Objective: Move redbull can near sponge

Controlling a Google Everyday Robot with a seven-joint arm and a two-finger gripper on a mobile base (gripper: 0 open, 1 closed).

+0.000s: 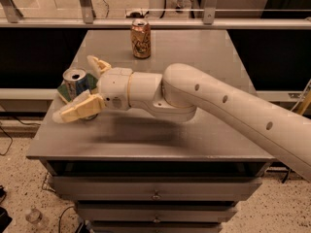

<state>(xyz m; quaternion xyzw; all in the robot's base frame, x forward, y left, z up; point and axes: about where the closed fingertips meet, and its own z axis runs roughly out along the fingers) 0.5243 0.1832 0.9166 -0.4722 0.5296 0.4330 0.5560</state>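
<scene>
a: the gripper (77, 87) is out at the table's (204, 52) left edge, its pale cream fingers (80, 109) spread wide apart, one on each side of the redbull can (75, 81).

b: the can is upright, slim, its shiny top showing the dark pull-tab opening. its label is too blurred to read.

a: the dark green sponge (63, 91) peeks out on both sides of the can. touching or just beside, he can't tell.

b: farther back stands an orange-brown patterned can (141, 38). the smooth rounded arm (218, 101) crosses the matte grey top.
</scene>
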